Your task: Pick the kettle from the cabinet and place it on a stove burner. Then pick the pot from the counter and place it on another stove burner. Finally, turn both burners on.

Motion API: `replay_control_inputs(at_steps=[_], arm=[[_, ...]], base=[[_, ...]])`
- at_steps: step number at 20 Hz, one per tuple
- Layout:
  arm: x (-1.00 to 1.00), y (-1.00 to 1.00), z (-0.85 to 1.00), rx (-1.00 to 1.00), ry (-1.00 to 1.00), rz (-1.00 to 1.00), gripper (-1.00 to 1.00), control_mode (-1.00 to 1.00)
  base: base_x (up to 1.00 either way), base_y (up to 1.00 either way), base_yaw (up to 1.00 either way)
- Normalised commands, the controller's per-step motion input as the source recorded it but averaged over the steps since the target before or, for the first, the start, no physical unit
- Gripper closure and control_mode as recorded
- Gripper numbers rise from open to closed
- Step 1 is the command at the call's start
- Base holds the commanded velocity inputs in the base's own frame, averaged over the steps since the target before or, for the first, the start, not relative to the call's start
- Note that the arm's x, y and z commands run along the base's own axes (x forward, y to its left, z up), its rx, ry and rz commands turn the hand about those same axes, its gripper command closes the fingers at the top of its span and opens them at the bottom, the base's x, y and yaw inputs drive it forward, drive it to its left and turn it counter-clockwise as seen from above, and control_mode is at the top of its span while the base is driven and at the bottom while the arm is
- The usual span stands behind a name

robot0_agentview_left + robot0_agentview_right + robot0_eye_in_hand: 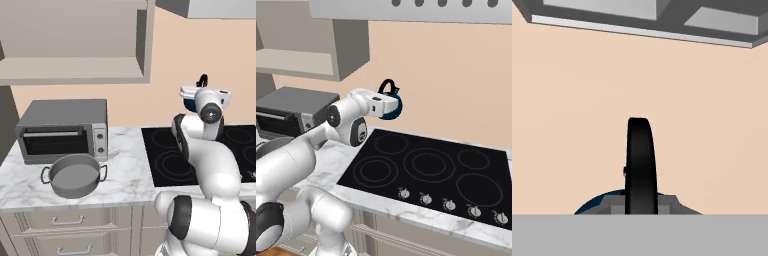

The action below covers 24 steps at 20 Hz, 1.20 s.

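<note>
Here the tool (387,104) grasps the kettle (392,107) by its handle (640,165), carried at twelve o'clock above the stove burners (428,165), ready for lowering onto one ring.

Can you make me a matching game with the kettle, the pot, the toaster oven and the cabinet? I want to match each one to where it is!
Things:
1. kettle
2. pot
3. toaster oven
4. cabinet

Places:
A. up on the wall, shelf bare
B. on the marble counter, in front of the grey box
C. held up in the air above the cooktop by the end effector
D. at the back of the counter, against the wall

Right pairs: 1-C, 2-B, 3-D, 4-A
</note>
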Motion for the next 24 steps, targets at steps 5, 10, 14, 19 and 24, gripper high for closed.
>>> replay_control_inputs(at_steps=[5,10,14,19,24], arm=[[0.21,0.22,-0.18,0.0,0.0,-0.08,1.0,-1.0],[0.09,0.04,-0.06,0.01,0.0,-0.01,1.0,-1.0],[0.2,0.08,-0.18,0.04,0.0,0.0,1.0,-1.0],[0.14,0.07,-0.21,0.02,0.0,-0.01,1.0,-1.0],[0.1,0.04,-0.25,0.01,0.0,-0.05,1.0,-1.0]], base=[[0.0,0.0,0.0],[0.0,0.0,0.0],[0.0,0.0,0.0],[0.0,0.0,0.0],[0.0,0.0,0.0]])
